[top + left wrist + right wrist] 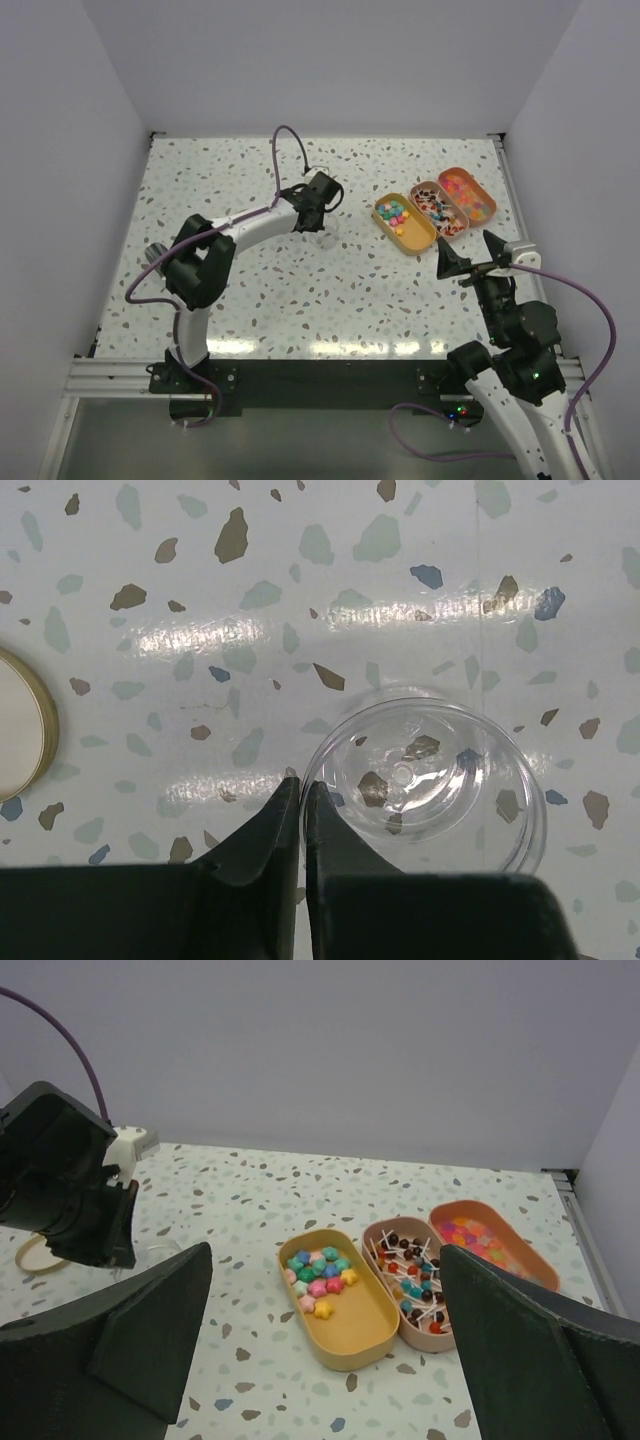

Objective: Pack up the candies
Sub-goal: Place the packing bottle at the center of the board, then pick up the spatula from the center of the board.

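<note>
Left pincer (302, 785) clenched at clear cup (425, 780) rim, grasp uncertain, right pincer (463, 242) spread wide, released, facing three trays (352, 1356) of candies (318, 1272).

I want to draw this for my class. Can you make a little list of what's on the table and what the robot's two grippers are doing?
yellow tray: holds star candies
pink tray: holds lollipops
orange tray: holds mixed-colour candies
tray layout: side by side, on the right of the table
clear cup: upright, empty
lid: flat, apart from the cup
left gripper: shut, seemingly pinching the cup's rim
right gripper: wide open, empty, near the trays
</note>
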Controlling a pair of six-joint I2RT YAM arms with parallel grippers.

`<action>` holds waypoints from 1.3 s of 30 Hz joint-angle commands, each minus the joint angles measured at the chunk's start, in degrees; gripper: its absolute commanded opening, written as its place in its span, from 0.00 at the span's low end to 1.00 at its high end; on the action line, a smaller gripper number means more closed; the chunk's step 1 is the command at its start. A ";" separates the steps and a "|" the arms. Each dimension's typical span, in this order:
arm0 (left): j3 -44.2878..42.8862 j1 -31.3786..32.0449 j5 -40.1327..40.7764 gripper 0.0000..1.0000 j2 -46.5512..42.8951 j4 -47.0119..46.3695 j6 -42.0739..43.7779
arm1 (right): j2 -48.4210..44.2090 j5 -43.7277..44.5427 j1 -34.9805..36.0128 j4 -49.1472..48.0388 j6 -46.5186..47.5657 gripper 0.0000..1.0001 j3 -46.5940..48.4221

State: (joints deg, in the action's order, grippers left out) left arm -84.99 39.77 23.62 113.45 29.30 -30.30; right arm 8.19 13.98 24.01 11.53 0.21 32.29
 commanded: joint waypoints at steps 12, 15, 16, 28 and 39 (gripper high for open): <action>3.42 -1.79 3.54 0.71 -12.09 -1.35 -1.42 | -0.63 0.61 0.25 -2.48 1.29 0.99 -0.39; 7.99 -5.57 2.40 0.75 -19.74 -1.26 -2.56 | -0.98 0.52 0.25 -2.39 1.20 0.99 -0.39; 11.22 -8.97 2.14 0.75 -21.85 -1.09 -2.91 | -0.98 0.61 0.16 -2.48 1.20 0.99 -0.39; 35.76 -46.06 2.30 0.73 -47.87 -2.40 -3.89 | -1.86 0.70 2.00 -2.48 1.02 0.99 -0.65; 44.13 -60.94 0.64 0.56 -46.66 -9.88 2.09 | -1.59 1.23 5.16 -2.39 1.11 0.99 -0.83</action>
State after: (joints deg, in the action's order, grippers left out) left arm -40.93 -20.01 25.28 65.60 24.40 -30.57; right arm 6.94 14.02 27.99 11.49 0.69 32.05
